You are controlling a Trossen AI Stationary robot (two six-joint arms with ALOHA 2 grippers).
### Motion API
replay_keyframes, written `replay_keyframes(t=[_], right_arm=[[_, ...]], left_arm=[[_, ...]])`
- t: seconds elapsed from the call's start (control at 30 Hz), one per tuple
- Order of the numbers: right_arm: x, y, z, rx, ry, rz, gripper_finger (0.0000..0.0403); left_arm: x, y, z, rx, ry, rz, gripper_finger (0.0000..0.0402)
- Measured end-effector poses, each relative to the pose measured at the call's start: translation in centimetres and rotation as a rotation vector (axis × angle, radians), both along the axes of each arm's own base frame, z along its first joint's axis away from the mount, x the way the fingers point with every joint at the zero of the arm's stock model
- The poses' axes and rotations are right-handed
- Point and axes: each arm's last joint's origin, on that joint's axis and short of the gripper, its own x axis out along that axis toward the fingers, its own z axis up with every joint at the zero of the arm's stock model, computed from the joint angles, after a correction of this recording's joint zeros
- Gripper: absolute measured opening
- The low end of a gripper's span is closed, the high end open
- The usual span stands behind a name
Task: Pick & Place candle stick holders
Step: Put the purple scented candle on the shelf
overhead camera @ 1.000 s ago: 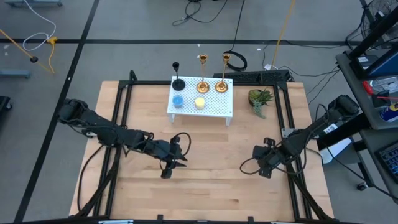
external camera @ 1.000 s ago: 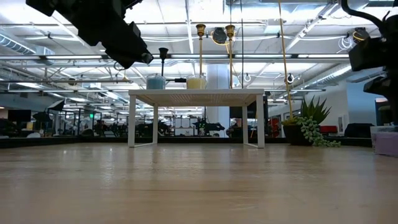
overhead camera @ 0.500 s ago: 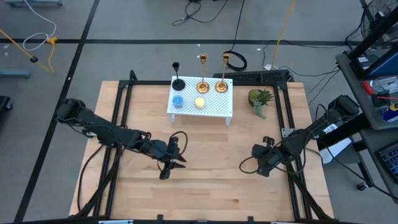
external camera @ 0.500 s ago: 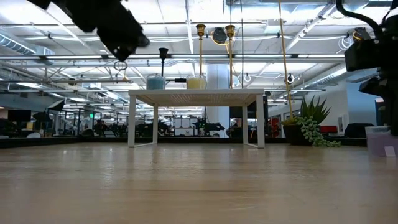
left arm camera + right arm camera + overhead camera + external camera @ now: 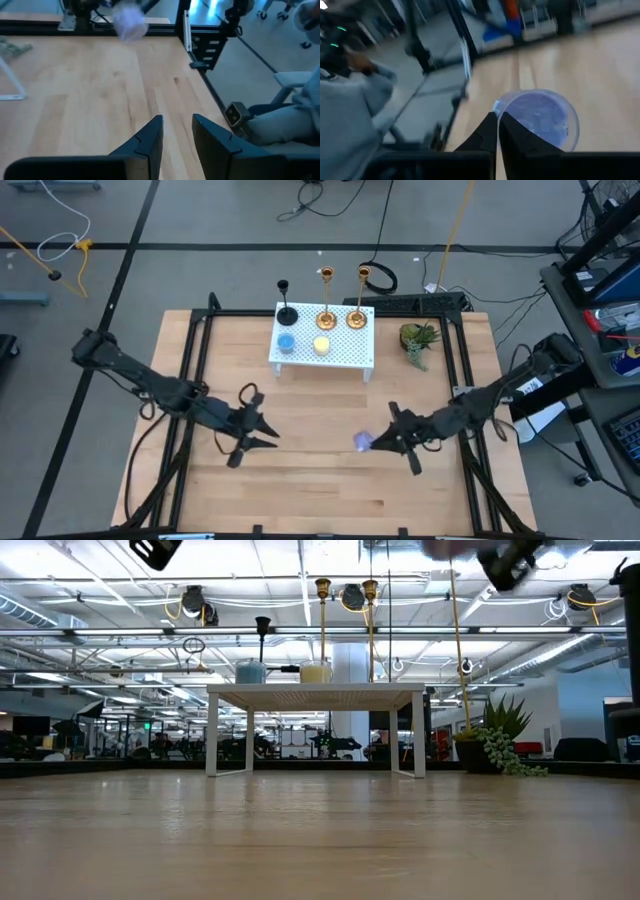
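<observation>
The black holder (image 5: pixel 287 311) and two gold holders (image 5: pixel 326 316) (image 5: pixel 356 313) stand by their round bases on the far part of the white perforated rack (image 5: pixel 345 356). They also show in the low view, the black holder (image 5: pixel 262 632) and both gold holders (image 5: pixel 322 610). My right gripper (image 5: pixel 376 442) is above the table's middle, shut on a small purple candle in a clear cup (image 5: pixel 540 120). My left gripper (image 5: pixel 262 432) is open and empty, left of the middle, high above the table. My right gripper pinches the rim (image 5: pixel 496 107) of the purple candle's clear cup between its two fingers, at the side nearest the wrist. The candle is lifted clear of the table and sticks out beyond the fingertips toward the table's left (image 5: pixel 363 442).
A blue candle (image 5: pixel 286 342) and a yellow candle (image 5: pixel 321 345) lie on the rack. A potted plant (image 5: pixel 418 340) stands at the far right. A person's grey sleeve (image 5: pixel 295 117) shows beyond the table's edge. Bare wood lies along the near side.
My right gripper has risen and gone toward the table's left edge with the purple candle, which is now lifted clear. My left gripper has drawn back toward the table's left edge and risen.
</observation>
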Motion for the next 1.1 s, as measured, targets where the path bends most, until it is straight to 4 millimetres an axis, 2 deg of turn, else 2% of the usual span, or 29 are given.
replay_keyframes(t=[0.1, 0.2, 0.37, 0.53, 0.67, 0.87, 0.97, 1.1], right_arm=[[0.9, -0.5, 2.6, -0.082, -0.151, -0.013, 0.0001], [1.8, -1.3, 5.6, -0.198, -0.223, -0.046, 0.0001], [3.2, -3.6, 10.4, -0.299, -0.158, -0.135, 0.0001], [4.9, -6.7, 13.1, -0.341, -0.003, -0.289, 0.0], [6.0, -10.2, 13.1, -0.336, 0.196, -0.426, 0.0], [6.6, -14.7, 10.1, -0.259, 0.464, -0.492, 0.0], [7.1, -16.2, 9.0, -0.216, 0.529, -0.498, 0.0], [8.0, -17.2, 7.7, -0.202, 0.581, -0.475, 0.0]], left_arm=[[-0.7, 0.1, 0.5, 0.035, -0.022, 0.023, 0.0111], [-1.1, 0.1, 0.5, 0.076, -0.024, 0.051, 0.0111], [-1.2, 0.1, 0.3, 0.095, -0.007, 0.063, 0.0111], [-1.2, 0.1, 0.1, 0.108, 0.006, 0.073, 0.0111], [-1.2, 0.2, 0.1, 0.124, 0.003, 0.106, 0.0111], [-1.3, 0.3, -0.1, 0.136, 0.02, 0.11, 0.0111], [-1.3, 0.3, -0.1, 0.141, 0.02, 0.108, 0.0111], [-1.3, 0.3, -0.1, 0.151, 0.019, 0.104, 0.0111]])
